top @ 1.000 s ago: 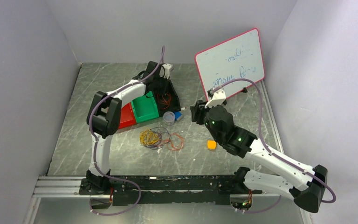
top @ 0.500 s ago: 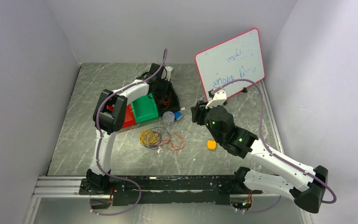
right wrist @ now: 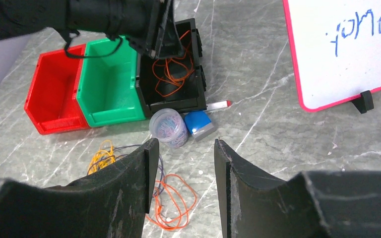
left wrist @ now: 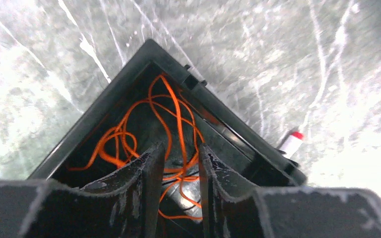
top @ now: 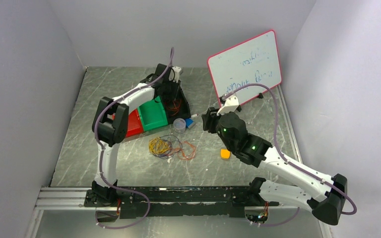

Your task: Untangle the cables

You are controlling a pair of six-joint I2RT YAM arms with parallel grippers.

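A loose tangle of cables lies on the table: yellow loops (top: 158, 146), dark purple strands (top: 171, 143) and an orange loop (top: 188, 150). Another orange cable (left wrist: 176, 114) lies coiled inside a black bin (left wrist: 104, 99). My left gripper (left wrist: 181, 148) hangs over that bin with its jaws apart, and orange strands show through the gap below them. My right gripper (right wrist: 184, 146) is open with nothing between its fingers. It hovers over the table right of the tangle.
A green bin (top: 154, 114) and a red bin (top: 133, 124) stand left of the black bin (top: 182, 108). In front of them are a clear cup (top: 179, 124), a blue block (top: 190, 122) and a marker (left wrist: 291, 143). An orange block (top: 224, 153) lies mid-table. A whiteboard (top: 245, 67) stands back right.
My left gripper's jaws have parted over the black bin, and its arm has shifted slightly. The right arm has barely moved.
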